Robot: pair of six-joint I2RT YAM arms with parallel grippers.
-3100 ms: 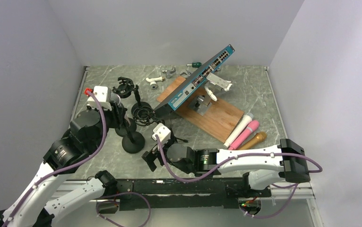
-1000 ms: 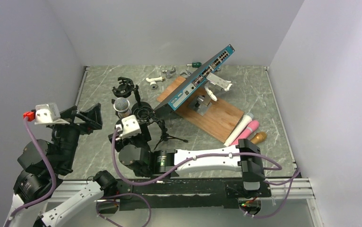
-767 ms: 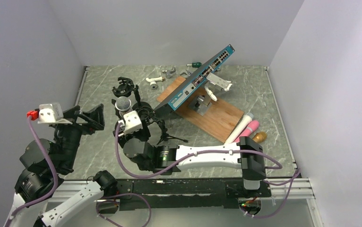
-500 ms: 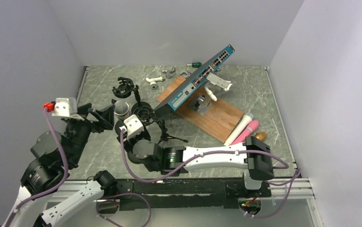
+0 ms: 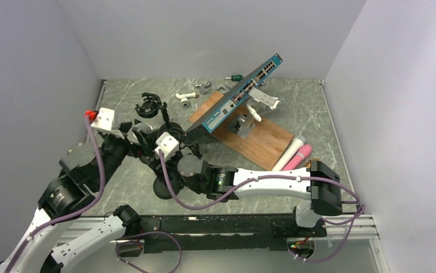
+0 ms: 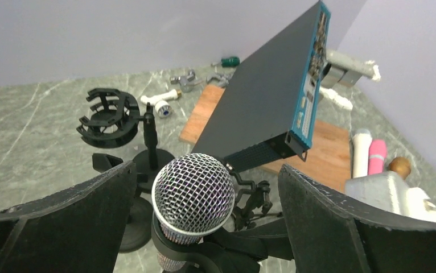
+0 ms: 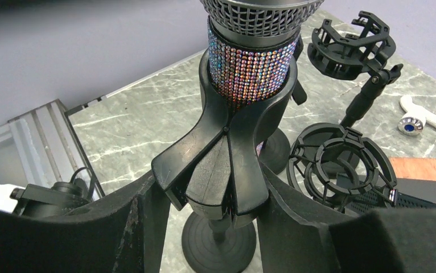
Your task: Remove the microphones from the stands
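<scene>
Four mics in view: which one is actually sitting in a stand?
The mesh-headed microphone with the rhinestone body, upright in the black clip. The white mic, pink mic and brown mic lie loose beside the wooden board.

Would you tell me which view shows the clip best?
The right wrist view: the clip fills the frame, wrapped around the microphone. The left wrist shows only its rim under the grille; the top view hardly shows it.

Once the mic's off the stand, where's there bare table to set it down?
Bare marble lies far right, between the wooden board, the loose microphones and the right wall. The left centre is crowded with stands and both arms.
</scene>
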